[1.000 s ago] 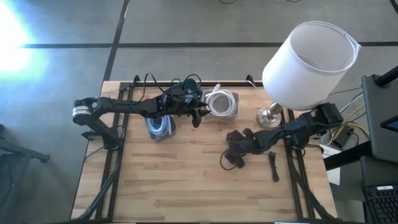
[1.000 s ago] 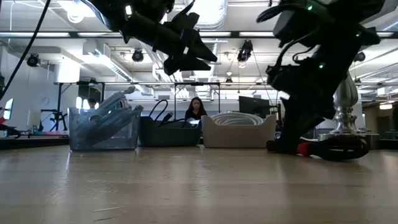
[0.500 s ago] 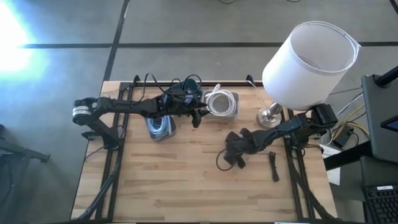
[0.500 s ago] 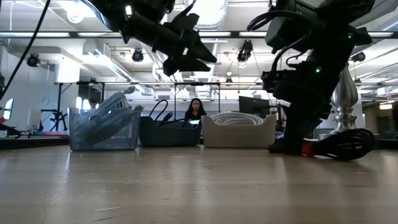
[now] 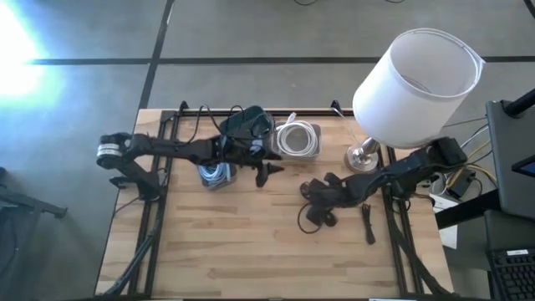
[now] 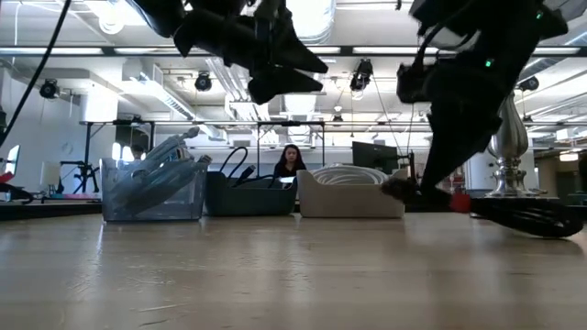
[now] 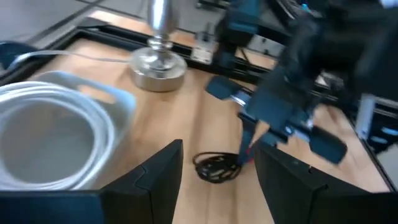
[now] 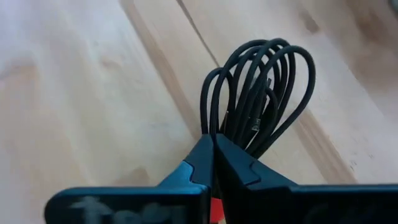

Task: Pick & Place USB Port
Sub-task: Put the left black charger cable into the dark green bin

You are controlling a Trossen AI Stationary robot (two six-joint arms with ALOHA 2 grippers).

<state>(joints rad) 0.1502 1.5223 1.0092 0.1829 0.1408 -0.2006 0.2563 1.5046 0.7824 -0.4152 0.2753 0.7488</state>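
The right end effector (image 8: 213, 163) is clamped tight on a coiled black USB cable (image 8: 258, 106), holding its loops just above the wooden bench (image 5: 226, 242), right of centre near the lamp (image 5: 414, 79). The left end effector (image 5: 266, 171) hangs in the air in front of the three bins at the back, close to the white bin (image 5: 298, 139) of white cable, its fingers (image 7: 149, 186) spread apart and holding nothing

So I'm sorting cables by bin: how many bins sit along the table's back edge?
3, in a row at the back: the clear bin on the left, the dark bin in the middle, and the white bin on the right.
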